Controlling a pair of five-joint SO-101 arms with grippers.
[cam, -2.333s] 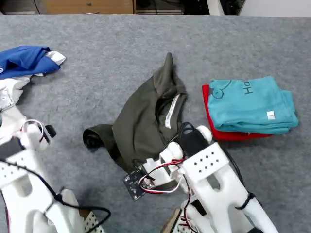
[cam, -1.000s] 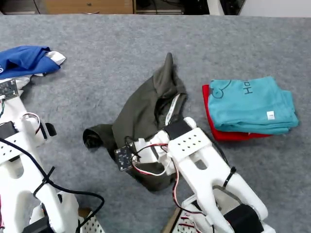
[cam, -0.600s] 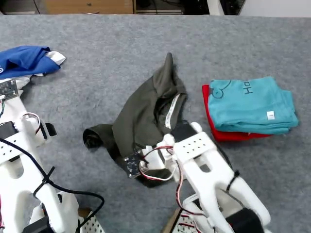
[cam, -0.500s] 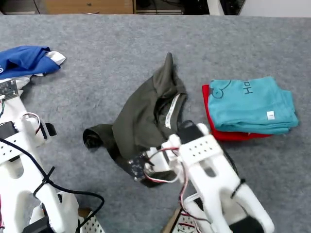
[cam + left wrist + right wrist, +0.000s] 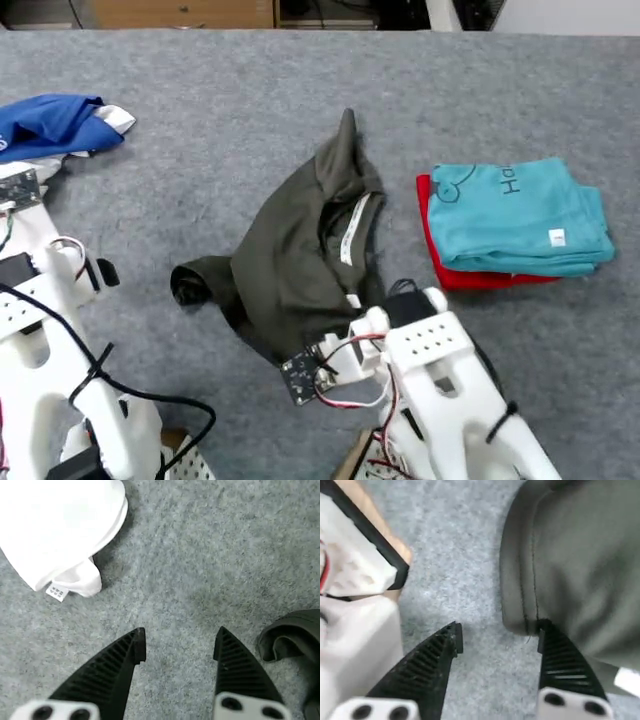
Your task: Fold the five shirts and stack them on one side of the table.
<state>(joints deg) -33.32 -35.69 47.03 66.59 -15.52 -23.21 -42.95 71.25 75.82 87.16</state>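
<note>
An olive shirt (image 5: 300, 250) lies crumpled in the middle of the grey mat. On the right, a folded teal shirt (image 5: 515, 215) rests on a folded red one (image 5: 440, 272). A blue shirt (image 5: 50, 125) lies at the far left, a white shirt (image 5: 55, 530) near it. My right gripper (image 5: 497, 635) is open just off the olive shirt's near hem (image 5: 560, 565), one fingertip (image 5: 547, 635) at the hem's edge. My left gripper (image 5: 180, 640) is open above bare mat, between the white shirt and the olive sleeve (image 5: 290, 635).
The right arm (image 5: 430, 350) stands at the near edge below the olive shirt, the left arm (image 5: 40, 300) at the near left. A wooden board and white arm base (image 5: 360, 565) sit close to the right gripper. Wooden furniture (image 5: 180, 12) lines the far edge.
The right arm has come down lower and opened its gripper wider. The left arm has barely shifted.
</note>
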